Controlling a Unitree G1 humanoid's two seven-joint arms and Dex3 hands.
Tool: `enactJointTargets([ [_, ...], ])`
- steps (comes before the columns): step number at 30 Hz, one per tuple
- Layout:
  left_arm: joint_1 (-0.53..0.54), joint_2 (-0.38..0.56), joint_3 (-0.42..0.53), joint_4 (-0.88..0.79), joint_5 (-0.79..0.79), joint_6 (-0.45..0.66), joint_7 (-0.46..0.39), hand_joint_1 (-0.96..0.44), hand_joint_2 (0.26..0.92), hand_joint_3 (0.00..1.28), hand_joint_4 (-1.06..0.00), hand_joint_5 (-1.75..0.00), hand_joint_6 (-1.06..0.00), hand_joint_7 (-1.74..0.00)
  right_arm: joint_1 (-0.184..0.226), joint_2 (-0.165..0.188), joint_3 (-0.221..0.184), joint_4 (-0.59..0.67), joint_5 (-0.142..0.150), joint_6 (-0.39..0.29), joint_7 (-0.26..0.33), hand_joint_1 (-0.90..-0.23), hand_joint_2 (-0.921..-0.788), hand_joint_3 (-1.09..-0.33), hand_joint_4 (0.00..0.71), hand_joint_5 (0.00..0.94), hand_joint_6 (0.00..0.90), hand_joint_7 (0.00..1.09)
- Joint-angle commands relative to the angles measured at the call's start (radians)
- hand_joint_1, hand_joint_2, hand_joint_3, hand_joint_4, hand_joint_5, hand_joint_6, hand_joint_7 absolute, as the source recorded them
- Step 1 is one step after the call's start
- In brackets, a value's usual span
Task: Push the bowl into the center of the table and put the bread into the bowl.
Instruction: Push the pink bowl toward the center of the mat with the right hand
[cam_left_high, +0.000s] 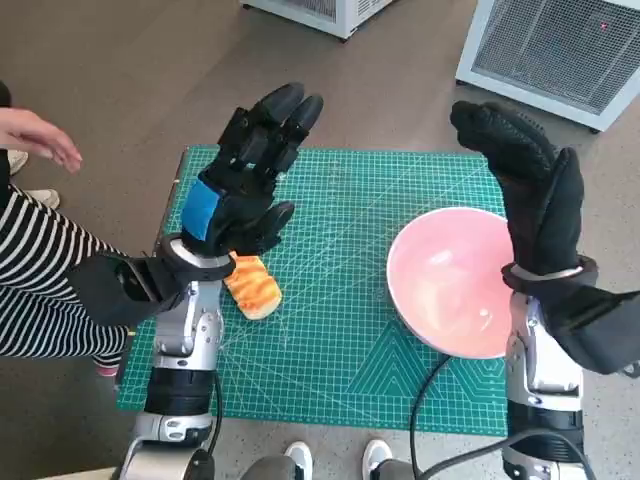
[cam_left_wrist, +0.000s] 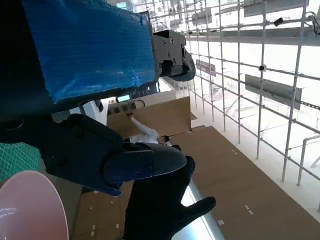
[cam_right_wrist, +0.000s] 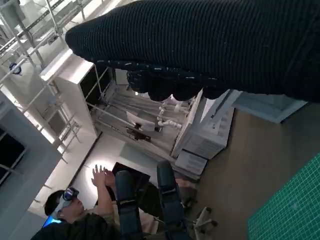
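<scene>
Green-matted counter (cam_left_high: 340, 330): left hand (cam_left_high: 243, 185) and right hand (cam_left_high: 530, 190) both raised, fingers spread, empty; bread (cam_left_high: 255, 287) and bowl (cam_left_high: 450, 280) below

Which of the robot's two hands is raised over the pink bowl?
The right hand in the black knitted glove, which overlaps the round pink bowl. The blue-taped black left hand hangs above the orange-striped bread instead.

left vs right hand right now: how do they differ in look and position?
The left hand is bare black with blue tape over its back; the right hand wears a black knitted glove. The left hand is raised above the bread at the mat's left side; the right hand is raised above the pink bowl at the right side. Shared: both are lifted off the green mat, holding nothing, touching neither bread nor bowl.
</scene>
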Motion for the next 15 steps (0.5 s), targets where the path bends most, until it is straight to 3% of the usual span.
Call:
enactJointTargets([
  [1,-0.010,0.006,-0.005,-0.010,-0.004,0.001,0.002,-0.59,0.868,0.44,0.00,-0.24,0.00,-0.53,0.016,-0.004,-0.005,-0.002,0.017,0.012,0.010,-0.679,-0.921,-0.684,0.145,0.002,0.025,0.52],
  [4,-0.008,0.008,-0.006,-0.017,-0.005,0.006,0.003,-0.59,0.869,0.44,0.00,-0.23,0.00,-0.53,0.025,-0.010,-0.014,-0.008,0.024,0.009,0.014,-0.680,-0.921,-0.682,0.147,0.003,0.028,0.52],
  [8,0.000,0.010,-0.006,-0.029,-0.006,0.013,0.004,-0.59,0.870,0.44,0.00,-0.23,0.00,-0.54,0.054,-0.039,-0.052,-0.012,0.056,-0.004,0.039,-0.682,-0.921,-0.677,0.147,0.002,0.026,0.52],
  [12,0.007,0.013,-0.004,-0.039,-0.008,0.016,0.002,-0.59,0.870,0.44,0.00,-0.22,0.00,-0.53,0.086,-0.074,-0.111,0.007,0.093,-0.031,0.063,-0.684,-0.921,-0.677,0.145,0.001,0.024,0.52],
  [15,0.012,0.015,-0.002,-0.044,-0.010,0.017,0.002,-0.59,0.870,0.44,0.00,-0.22,0.00,-0.53,0.111,-0.089,-0.158,0.028,0.099,-0.059,0.048,-0.685,-0.921,-0.679,0.144,0.001,0.023,0.52],
])
